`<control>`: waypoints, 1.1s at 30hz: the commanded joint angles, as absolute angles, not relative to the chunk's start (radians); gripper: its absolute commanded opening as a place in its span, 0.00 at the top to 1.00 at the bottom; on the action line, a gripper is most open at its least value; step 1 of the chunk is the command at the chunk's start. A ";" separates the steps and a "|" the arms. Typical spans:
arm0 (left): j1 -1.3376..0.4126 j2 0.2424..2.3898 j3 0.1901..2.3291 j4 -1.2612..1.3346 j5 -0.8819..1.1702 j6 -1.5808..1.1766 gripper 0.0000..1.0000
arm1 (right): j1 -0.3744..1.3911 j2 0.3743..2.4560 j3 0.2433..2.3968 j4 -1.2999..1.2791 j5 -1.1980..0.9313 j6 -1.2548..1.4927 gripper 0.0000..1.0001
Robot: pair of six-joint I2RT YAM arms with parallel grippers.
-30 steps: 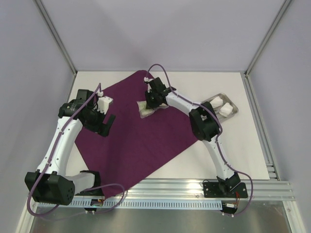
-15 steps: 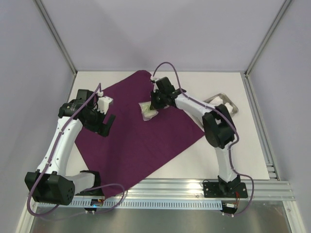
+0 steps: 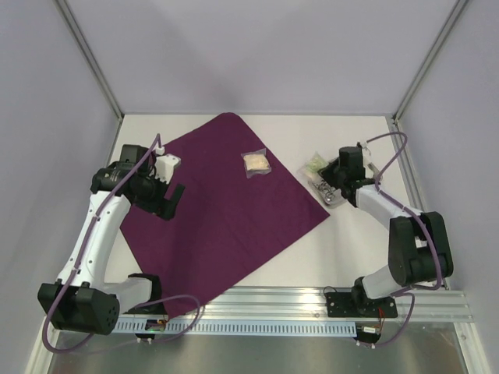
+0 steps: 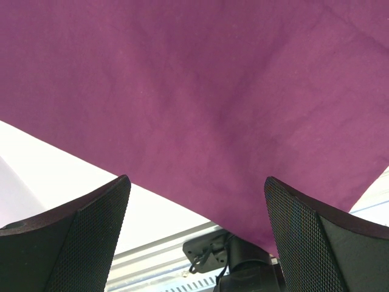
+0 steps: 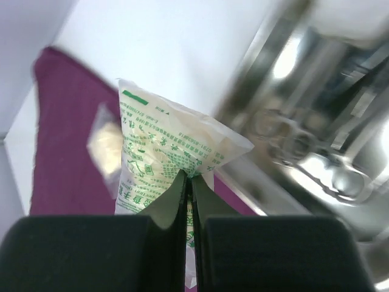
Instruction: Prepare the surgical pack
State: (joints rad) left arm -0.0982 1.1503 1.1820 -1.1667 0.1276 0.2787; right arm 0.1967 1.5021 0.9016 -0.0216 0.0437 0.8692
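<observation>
The deep-purple cloth (image 3: 222, 206) lies spread flat on the table. A clear packet of white gauze (image 3: 256, 163) lies on its far part and shows blurred in the right wrist view (image 5: 104, 145). My right gripper (image 3: 327, 167) is shut on a green-printed packet (image 3: 314, 164), held by its edge (image 5: 159, 155) just left of the steel tray (image 3: 334, 198). The tray (image 5: 285, 85) holds metal forceps (image 5: 290, 143). My left gripper (image 3: 167, 202) hangs open and empty over the cloth's left part (image 4: 213, 103).
White tabletop (image 3: 366, 249) lies right of the cloth and near its front edge (image 4: 61, 173). An aluminium rail (image 3: 312, 300) runs along the near edge. Frame posts stand at the back corners.
My right arm has swung from the middle of the cloth to the tray at the right, carrying the green-printed packet. The gauze packet now lies alone on the cloth. The left arm has not moved.
</observation>
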 commanded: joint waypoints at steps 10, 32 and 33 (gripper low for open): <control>-0.100 1.137 1.181 -1.164 0.147 0.287 0.00 | 0.088 1.549 0.827 0.052 0.227 0.977 0.99; -0.100 1.138 1.187 -1.166 0.141 0.287 0.00 | 0.072 1.563 0.874 -0.029 0.215 0.979 0.51; -0.100 1.138 1.187 -1.166 0.143 0.287 0.00 | 0.086 1.545 0.877 -0.032 0.238 0.957 0.48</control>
